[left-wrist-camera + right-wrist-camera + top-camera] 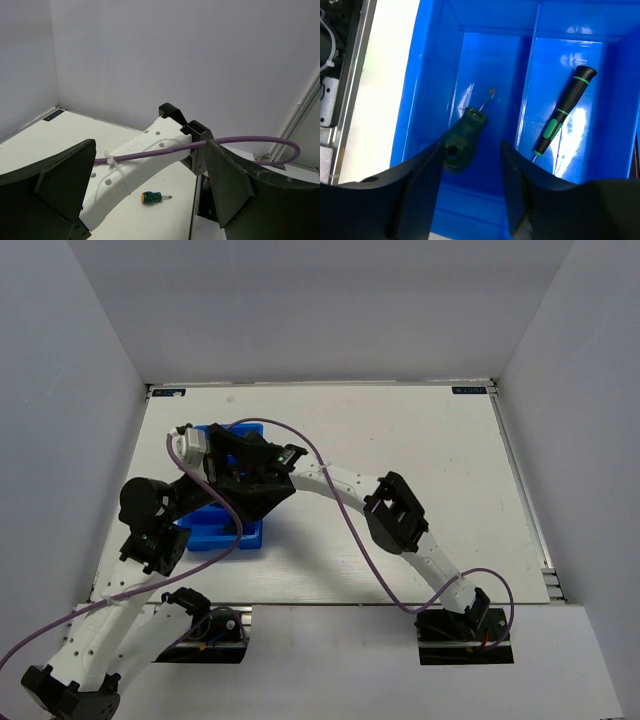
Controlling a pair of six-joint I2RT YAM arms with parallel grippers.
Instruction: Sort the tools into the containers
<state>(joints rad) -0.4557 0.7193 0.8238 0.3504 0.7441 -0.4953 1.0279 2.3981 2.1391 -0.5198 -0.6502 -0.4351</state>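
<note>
a white surface lay boxed in by plain pale grey walls at the back and on both sides. a metal rail ran along its right edge. a small dark label sat at each far corner. the light was soft and even.

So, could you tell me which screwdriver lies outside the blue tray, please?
The stubby green screwdriver with the orange end, on the white table; the other stubby one and the thin one are in tray compartments.

Bright, even light (glare inside blue tray).
</note>
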